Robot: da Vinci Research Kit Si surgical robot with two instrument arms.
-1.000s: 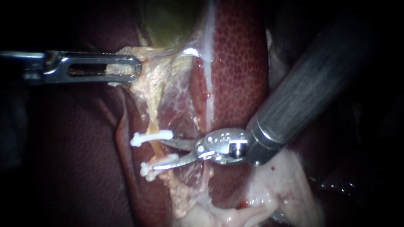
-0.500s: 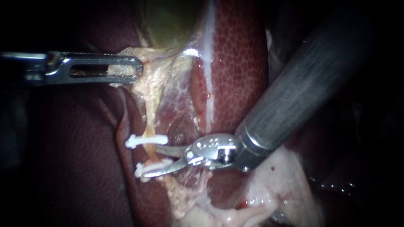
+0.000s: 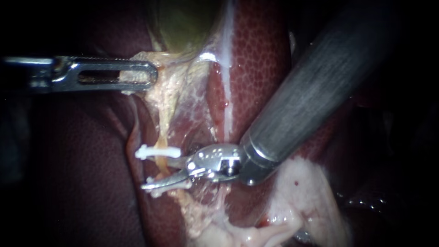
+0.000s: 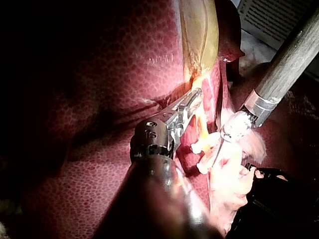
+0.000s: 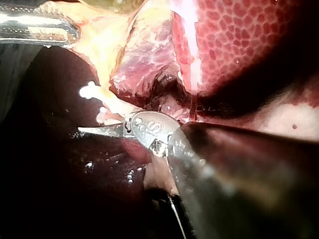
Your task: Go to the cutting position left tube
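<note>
The thin yellow-orange tube sits left of centre in the lower half of the endoscope view, running down from the paler tissue above it. Two white clips cross it, the upper clip lying nearly level and the lower clip just beneath. The right instrument comes in from the upper right on a thick grey shaft. Its two slim curved blades stand apart, with the short stretch of tube between the clips inside the gap. The upper blade is just under the upper clip. The lower blade lies along the lower clip and covers most of it. Whether either blade touches the tube cannot be made out. The right wrist view shows the same blades pointing past the two clips. In the upper left of the endoscope view the left instrument reaches in level, its slotted jaws clamped on pale fatty tissue. That tissue hangs below the greenish gallbladder at the top. In the left wrist view those jaws hold this yellowish tissue, and the clips lie just ahead and to one side. Red, mottled liver fills the background to the right of the tube, and a darker part lies to the left.
</note>
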